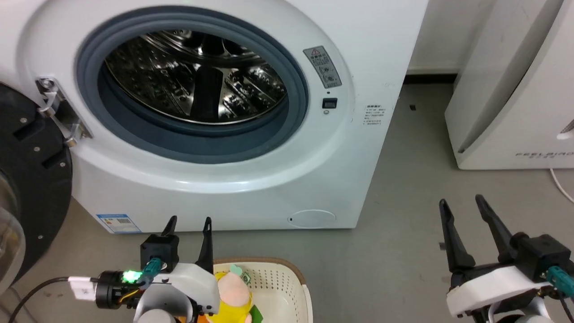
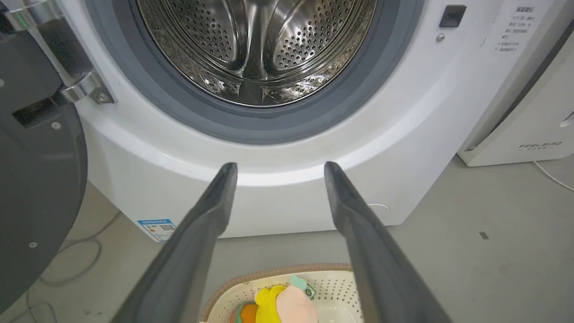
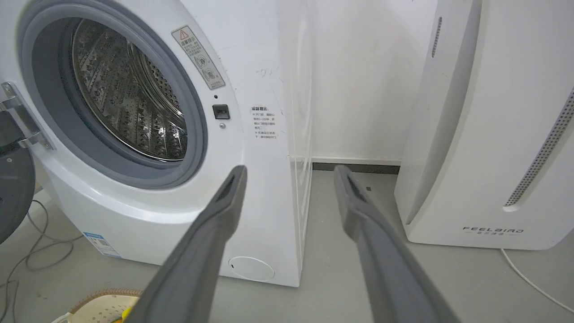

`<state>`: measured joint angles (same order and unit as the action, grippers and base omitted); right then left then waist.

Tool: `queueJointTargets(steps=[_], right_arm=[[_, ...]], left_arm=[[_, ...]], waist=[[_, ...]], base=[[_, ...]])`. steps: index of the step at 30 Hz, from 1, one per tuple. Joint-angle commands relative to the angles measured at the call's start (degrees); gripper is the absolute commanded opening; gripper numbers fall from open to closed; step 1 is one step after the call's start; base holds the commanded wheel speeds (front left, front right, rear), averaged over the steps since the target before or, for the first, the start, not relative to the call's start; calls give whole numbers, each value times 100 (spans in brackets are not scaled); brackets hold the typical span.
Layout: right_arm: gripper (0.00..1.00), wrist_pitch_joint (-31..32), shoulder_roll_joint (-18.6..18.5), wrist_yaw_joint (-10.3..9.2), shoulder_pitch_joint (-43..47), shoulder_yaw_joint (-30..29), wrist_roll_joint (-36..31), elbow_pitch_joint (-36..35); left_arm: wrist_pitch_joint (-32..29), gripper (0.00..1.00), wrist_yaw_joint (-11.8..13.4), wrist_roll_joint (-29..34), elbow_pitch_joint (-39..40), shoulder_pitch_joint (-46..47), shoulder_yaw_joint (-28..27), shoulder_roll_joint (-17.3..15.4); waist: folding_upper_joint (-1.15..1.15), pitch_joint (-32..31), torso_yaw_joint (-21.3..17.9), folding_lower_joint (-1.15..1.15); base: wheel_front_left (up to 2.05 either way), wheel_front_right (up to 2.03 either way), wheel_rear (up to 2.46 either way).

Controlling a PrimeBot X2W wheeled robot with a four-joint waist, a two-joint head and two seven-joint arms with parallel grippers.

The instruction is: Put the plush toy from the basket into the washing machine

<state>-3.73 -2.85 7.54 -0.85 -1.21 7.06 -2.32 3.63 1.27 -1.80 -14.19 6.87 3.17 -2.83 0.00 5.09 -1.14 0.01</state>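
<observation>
Two end effectors were open and empty: the left end effector hung above the basket, probably poised to dip for the plush toy lying inside; the right end effector idled aside. The washing machine gaped, door swung left. The left wrist view exposed the drum and its perforated floor; the head view framed both end effectors.
</observation>
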Motion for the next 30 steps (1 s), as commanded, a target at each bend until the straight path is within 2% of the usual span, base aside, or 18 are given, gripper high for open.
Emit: queueJointTargets(steps=[1,13,30], right_arm=[[100,-51,-1,-1,-99,-5,71,-43],[100,-194,-1,-2,-439,16,319,-159],[100,-396,-1,-3,-941,-33,671,-421]], left_arm=[[55,100,-23,-36,-138,126,31,-3],[-119,100,-128,-164,-1320,776,167,-84],[-464,100,-23,-409,-2361,1587,298,-297]], waist=[[0,92,-44,-1],[0,831,-256,-1],[0,2063,-430,-1]], base=[[0,0,0],[0,0,0],[0,0,0]])
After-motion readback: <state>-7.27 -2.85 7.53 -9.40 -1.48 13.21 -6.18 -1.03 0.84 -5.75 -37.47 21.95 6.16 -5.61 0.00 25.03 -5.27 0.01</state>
